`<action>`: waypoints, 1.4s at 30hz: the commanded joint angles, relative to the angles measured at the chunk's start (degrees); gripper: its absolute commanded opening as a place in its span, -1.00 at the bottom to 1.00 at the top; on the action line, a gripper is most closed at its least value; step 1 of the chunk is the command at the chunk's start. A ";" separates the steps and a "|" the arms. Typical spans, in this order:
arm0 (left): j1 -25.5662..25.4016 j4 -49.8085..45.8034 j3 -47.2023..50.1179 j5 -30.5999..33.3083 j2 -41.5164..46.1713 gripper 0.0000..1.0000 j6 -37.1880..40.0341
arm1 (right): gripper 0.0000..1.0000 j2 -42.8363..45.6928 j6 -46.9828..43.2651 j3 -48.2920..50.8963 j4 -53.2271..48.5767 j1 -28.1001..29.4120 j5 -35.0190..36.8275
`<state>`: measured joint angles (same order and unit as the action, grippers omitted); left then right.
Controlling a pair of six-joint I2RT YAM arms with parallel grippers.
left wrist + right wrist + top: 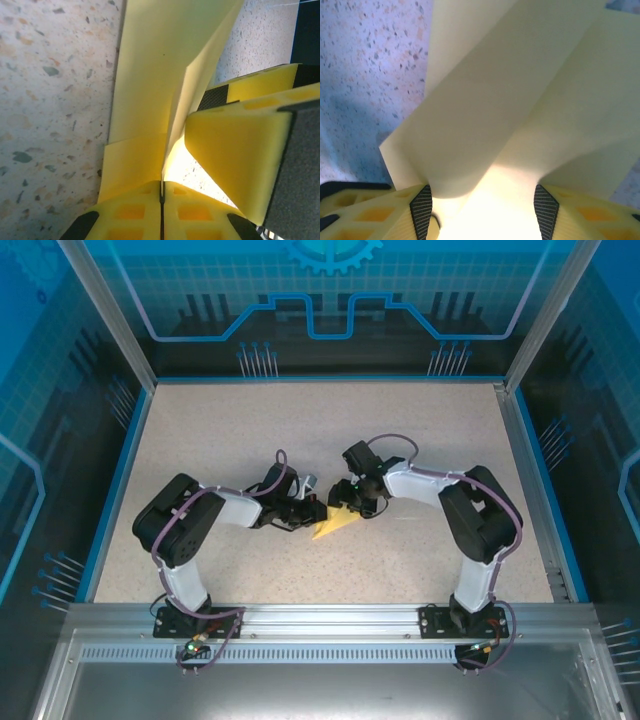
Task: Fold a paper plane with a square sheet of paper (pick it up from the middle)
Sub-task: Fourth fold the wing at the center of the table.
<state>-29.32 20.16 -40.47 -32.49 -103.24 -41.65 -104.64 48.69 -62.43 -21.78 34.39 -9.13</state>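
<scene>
At centre-left of the top view, reaching in with the left pincer (303,512), clamped fully shut on the paper plane (335,524). In the left wrist view, pinching the centre crease between closed jaws at the bottom edge, with the layered wings flaring up toward the top of the frame. Sitting at the middle of the tabletop (250,430), between the two arms, yellow and narrow. Just right of it, leaning in with the right pincer (355,502), jaws standing apart and straddling the folded paper. In the right wrist view, passing between the two fingers (422,212), though impossible to tell whether pressing on either pad.

Judging by the layered, narrow shape: working late in the folding, setting a wing or the centre crease rather than picking anything up. Next calling for pinning the crease on the left while pressing the raised wing flat on the right, gently, without tearing the thin paper or dragging it out of line.
</scene>
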 commanded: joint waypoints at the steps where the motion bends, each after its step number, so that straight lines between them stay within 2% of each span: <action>1: 0.43 2.40 -1.35 -2.13 -0.47 -0.84 0.26 | 0.21 3.99 -4.84 1.57 1.03 -1.29 -3.01; 4: 0.50 3.02 -1.37 -2.64 -0.89 -0.88 -0.48 | 0.21 5.49 -9.05 1.85 2.90 -1.52 -6.52; 8: 0.83 4.83 -0.74 -3.36 -1.72 -0.92 -2.05 | 0.21 4.89 -11.33 2.39 3.46 -1.73 -7.32; 21: 1.72 7.38 0.66 -3.98 -3.02 -0.96 -5.74 | 0.14 -0.81 -12.03 0.54 3.91 -3.67 -8.87; 32: 2.32 7.41 0.70 -3.90 -4.95 -0.98 -7.20 | 0.22 -2.77 -10.50 -0.50 3.46 -3.76 -8.58; 42: 2.76 10.59 1.44 -6.09 -4.51 -0.98 -7.86 | 0.29 -4.45 -8.44 -1.81 -1.24 -4.18 -5.91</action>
<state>-27.29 28.62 -39.99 -36.56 -107.24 -48.71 -107.13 39.18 -63.75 -19.55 31.07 -16.84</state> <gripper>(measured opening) 0.071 0.644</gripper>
